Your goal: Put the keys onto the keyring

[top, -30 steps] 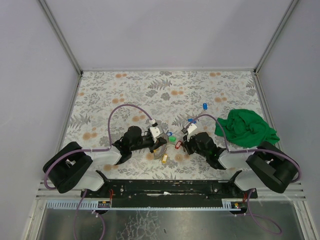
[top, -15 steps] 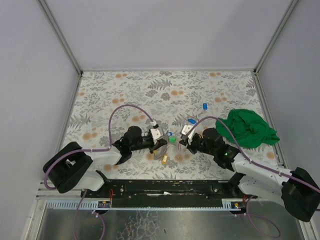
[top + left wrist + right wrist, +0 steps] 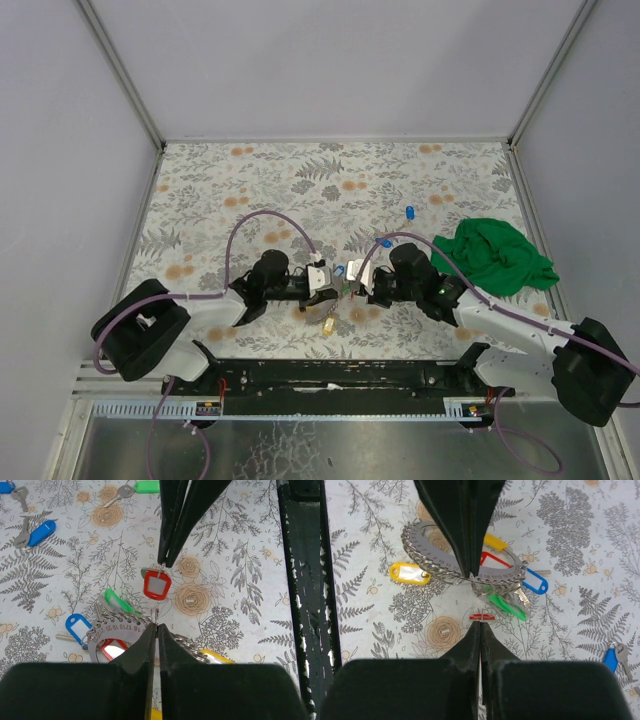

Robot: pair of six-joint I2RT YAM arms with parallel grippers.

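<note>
Left jaws clamp numbered keyring (image 3: 118, 629); right, red key (image 3: 157, 586).

The table (image 3: 250, 180) has a white cover printed with grey ferns and leaves and scattered tan-orange blossoms. The cloth (image 3: 495, 255) on it is bright green, plain. The keyring (image 3: 117, 629) is silvery, stamped with small dark numerals, and its tags are red, green, blue and yellow (the red one shows a pale window). The red-tagged key (image 3: 157, 586) has a whitish window too. The loose keys (image 3: 35, 534) are dull grey metal with blue tags; another key (image 3: 145, 486) has a green tag. The left gripper (image 3: 156, 628) and right gripper (image 3: 480, 624) are black, the arms (image 3: 510, 320) white and black, the cables (image 3: 260, 215) purple.
</note>
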